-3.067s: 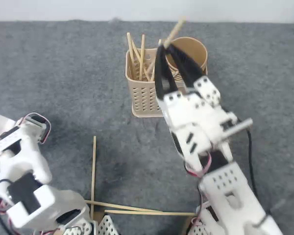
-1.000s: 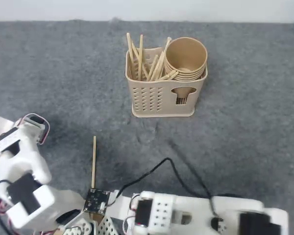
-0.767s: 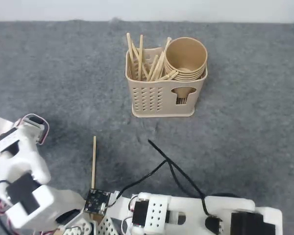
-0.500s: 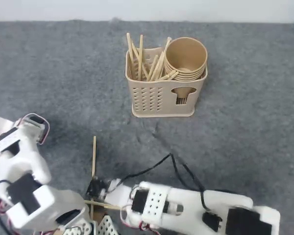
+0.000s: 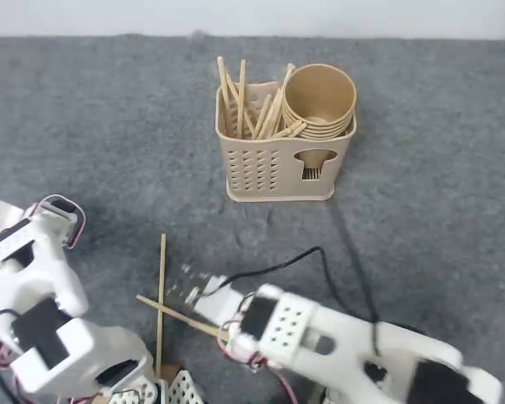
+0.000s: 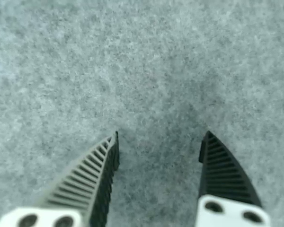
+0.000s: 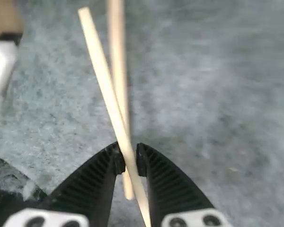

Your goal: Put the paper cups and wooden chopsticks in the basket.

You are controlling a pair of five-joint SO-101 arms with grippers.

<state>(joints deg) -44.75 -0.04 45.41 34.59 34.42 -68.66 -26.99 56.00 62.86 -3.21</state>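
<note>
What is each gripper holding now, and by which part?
The right gripper pinches one wooden chopstick between its fingers, partway along the stick. The left gripper is open and holds nothing.

No readable text, labels, numbers or signs on any surface in these views.

Basket: is standing in the upper middle of the high view, on the carpet.
Paper cups: are sitting stacked in the right part of the basket.
Basket chopsticks: are standing in its left part, just beside the paper cups.
Lone chopstick: is lying on the carpet at the lower left, well below the basket.
Slanted chopstick: is crossing the lone chopstick and lying below another one pinched between the jaws of the right gripper.
Left arm: is sitting in the lower left corner, left of both loose chopsticks.
Right arm: is lying along the bottom, right of them.
Left gripper: is hanging over the carpet.
</note>
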